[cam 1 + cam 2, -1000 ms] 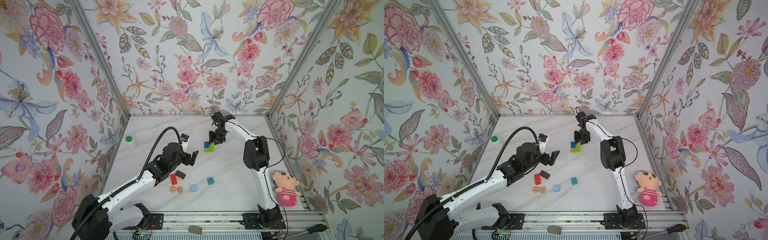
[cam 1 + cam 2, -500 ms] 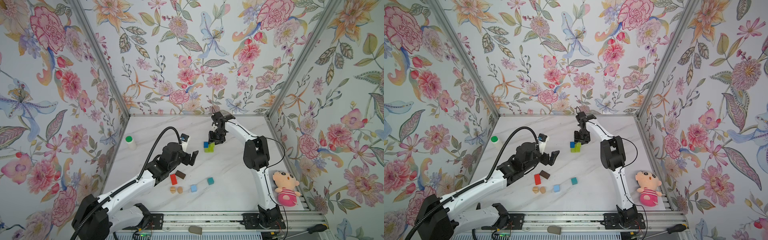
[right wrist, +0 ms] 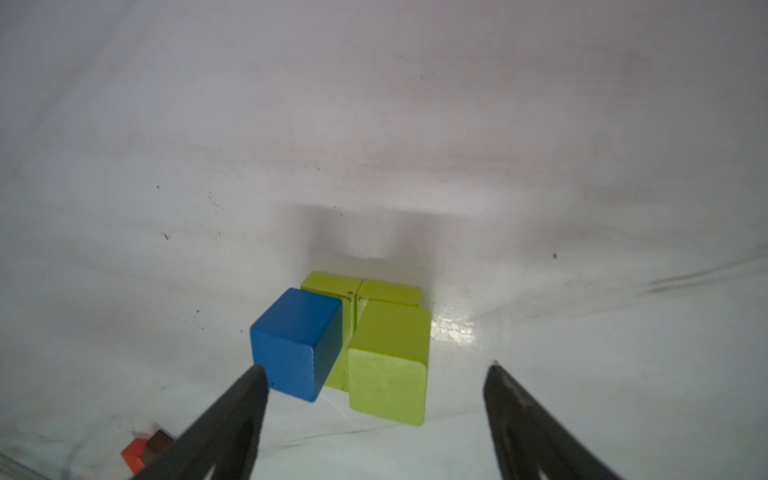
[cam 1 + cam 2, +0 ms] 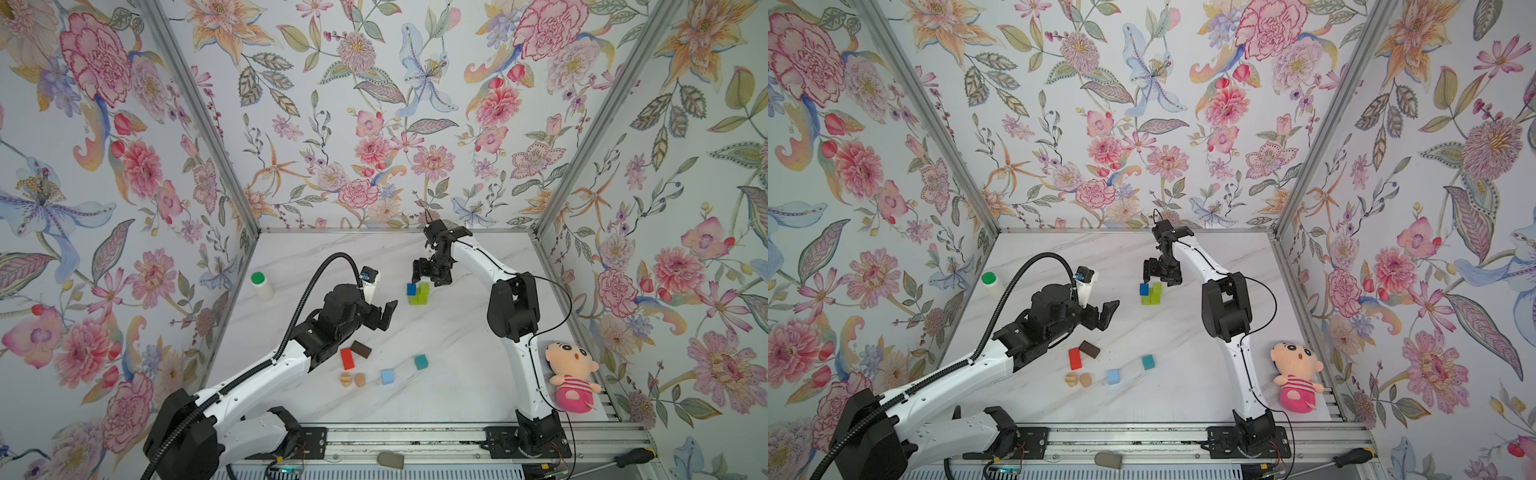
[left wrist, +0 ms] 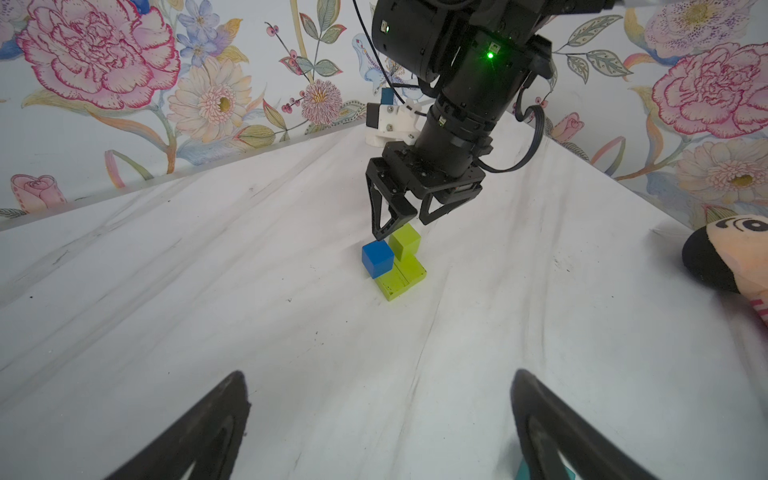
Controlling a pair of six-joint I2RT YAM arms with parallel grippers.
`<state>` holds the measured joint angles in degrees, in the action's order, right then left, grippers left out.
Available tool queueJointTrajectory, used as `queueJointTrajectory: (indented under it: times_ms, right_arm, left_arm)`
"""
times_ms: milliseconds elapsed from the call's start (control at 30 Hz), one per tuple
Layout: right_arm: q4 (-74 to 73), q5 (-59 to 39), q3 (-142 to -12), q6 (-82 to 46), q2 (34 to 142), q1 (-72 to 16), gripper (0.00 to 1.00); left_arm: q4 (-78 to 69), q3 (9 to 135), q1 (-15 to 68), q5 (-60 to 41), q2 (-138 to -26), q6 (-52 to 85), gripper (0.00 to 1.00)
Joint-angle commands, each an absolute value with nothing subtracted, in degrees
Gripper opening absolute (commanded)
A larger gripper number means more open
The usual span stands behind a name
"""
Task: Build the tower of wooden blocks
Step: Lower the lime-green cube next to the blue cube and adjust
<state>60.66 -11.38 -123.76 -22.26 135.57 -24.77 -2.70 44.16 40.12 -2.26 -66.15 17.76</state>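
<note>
Marble bench (image 4: 457,374), stacking underway: blue cube (image 4: 411,289) perches on lime-green blocks (image 4: 420,296), right gripper (image 4: 430,280) released above; left gripper (image 5: 379,374) gapes empty.

In the left wrist view the bottom edge cuts off the left gripper (image 5: 379,374), so only the ends of its fingers (image 5: 199,424) show; a teal cube (image 5: 523,473) peeps out as a sliver behind one of them, the rest hidden; the right edge cuts off most of the pink plush doll (image 5: 744,253); in the right wrist view the bottom edge likewise cuts the right gripper (image 3: 376,365); the red oblong (image 3: 134,455) and dark-brown oblong (image 3: 160,441) are blurred and half hidden behind a finger; whether that finger touches the blue cube (image 3: 295,345) cannot be told; in a top view the two tan rounded pieces (image 4: 352,379) are too small to show their form.
</note>
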Motion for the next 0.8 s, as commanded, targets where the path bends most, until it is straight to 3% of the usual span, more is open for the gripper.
queueJointTrajectory:
  times_ms: [0, 767]
  right_arm:
    - [62.0, -9.1, -125.2, -22.9, 132.0, -25.4, 1.00]
    - [69.5, -0.2, -132.8, -26.0, 140.2, -31.2, 1.00]
  left_arm:
    - [-3.7, 44.7, 39.4, -2.8, -64.4, 17.3, 0.99]
    - [-0.5, 41.3, 37.6, -2.6, -58.4, 15.9, 0.99]
